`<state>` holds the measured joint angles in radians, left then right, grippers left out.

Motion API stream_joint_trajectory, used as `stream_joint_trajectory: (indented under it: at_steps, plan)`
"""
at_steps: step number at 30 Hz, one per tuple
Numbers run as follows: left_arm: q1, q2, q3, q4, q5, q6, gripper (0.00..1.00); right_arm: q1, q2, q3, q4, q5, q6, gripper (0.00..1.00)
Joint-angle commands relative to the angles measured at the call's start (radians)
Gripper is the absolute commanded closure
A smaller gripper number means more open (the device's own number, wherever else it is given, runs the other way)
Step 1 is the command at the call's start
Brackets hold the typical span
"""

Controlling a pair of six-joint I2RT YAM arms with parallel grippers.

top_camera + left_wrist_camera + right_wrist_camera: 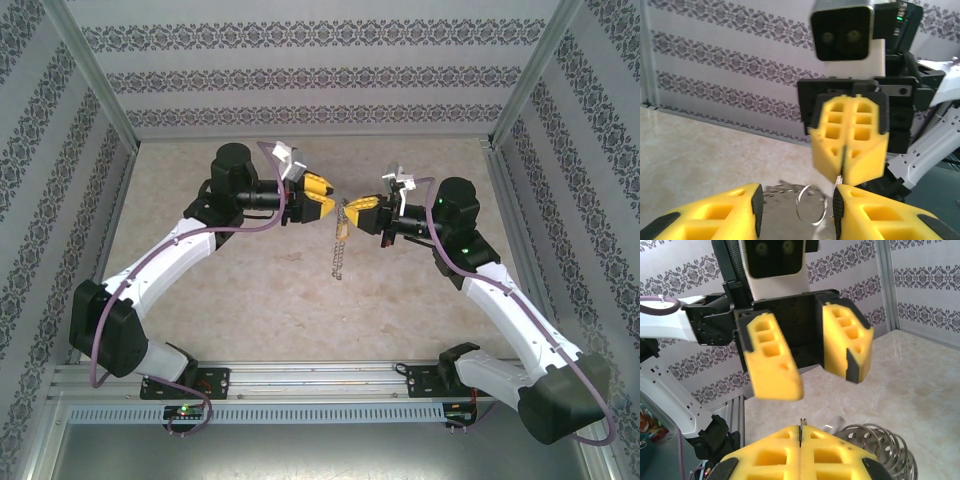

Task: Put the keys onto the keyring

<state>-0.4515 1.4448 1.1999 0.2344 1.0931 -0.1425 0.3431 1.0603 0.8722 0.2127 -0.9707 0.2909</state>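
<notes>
Roughly at mid-bench, a little toward 12 o'clock, the two arms meet tip to tip above the pale marbled bench. At 9 o'clock of the meeting point, the left gripper has its yellow fingers standing apart with bare space between them and nothing clamped. In the right wrist view its two pads face the camera with a clear gap. At 3 o'clock, the right gripper is pressed fully closed, pad against pad, pinching the top of the keyring. A sliver of thin wire pokes out of the seam between its fingers. From that pinch the keyring trails as a grey chain toward 6 o'clock, and whether its lower end rests on the bench cannot be told. In the left wrist view a thin round loop of it hangs just under the closed gripper, between the left gripper's spread fingers and touching neither. A small brass-coloured key sits at the top of the chain, just beside the right gripper's tip, too small to show detail.
</notes>
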Motion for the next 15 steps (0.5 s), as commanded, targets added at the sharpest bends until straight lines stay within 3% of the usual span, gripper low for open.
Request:
stream_joint_trajectory:
  at_steps: [1, 8, 15]
  plan:
    - [0.009, -0.008, 0.010, 0.148, 0.031, -0.087, 0.59, 0.004, -0.023, 0.016, 0.045, -0.032, -0.007, 1.00]
    - [0.004, 0.019, 0.031, 0.144, 0.115, -0.123, 0.69, 0.008, -0.005, 0.036, 0.051, -0.036, -0.002, 1.00]
    - [-0.005, 0.037, 0.046, 0.088, 0.143, -0.096, 0.69, 0.007, 0.000, 0.046, 0.053, -0.028, -0.004, 1.00]
